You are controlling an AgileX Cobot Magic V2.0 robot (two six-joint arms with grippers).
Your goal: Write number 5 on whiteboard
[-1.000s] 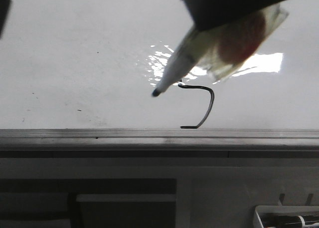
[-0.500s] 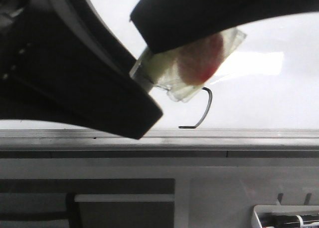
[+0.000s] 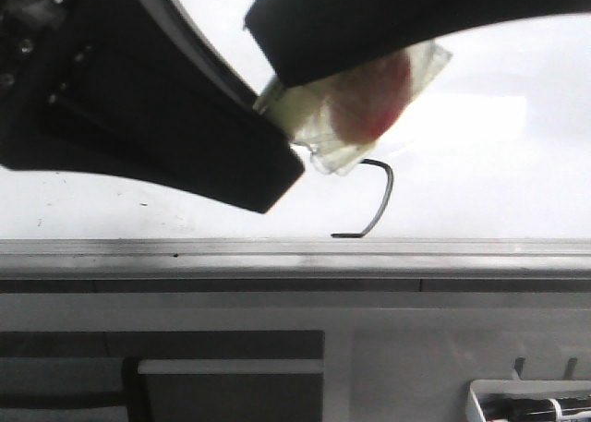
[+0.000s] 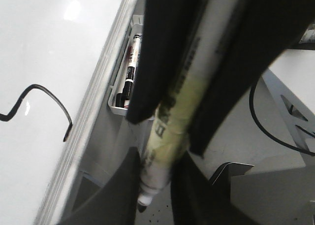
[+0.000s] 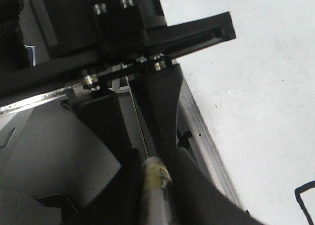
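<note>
The whiteboard point(image 3: 480, 173) bears part of the number 5 point(image 3: 383, 196): a hooked curve with a short foot. The rest of it is not drawn. The curve also shows in the left wrist view point(image 4: 49, 99). My right gripper point(image 3: 295, 43) is shut on a taped marker point(image 3: 323, 117) above the board's near edge. My left gripper point(image 3: 268, 177) covers the marker's tip end. In the left wrist view its jaws point(image 4: 157, 161) press both sides of the marker point(image 4: 172, 112). In the right wrist view my right gripper point(image 5: 155, 166) holds the marker point(image 5: 156, 178).
A grey aluminium rail point(image 3: 369, 251) runs along the board's near edge. A small white tray point(image 3: 526, 405) with spare markers hangs below it at the right, and it also shows in the left wrist view point(image 4: 129, 62). A grey cabinet front lies below the rail.
My left gripper has come in from the left and closed round the marker's tip end. The right gripper has shifted the marker slightly left. The last half second shows little movement.
</note>
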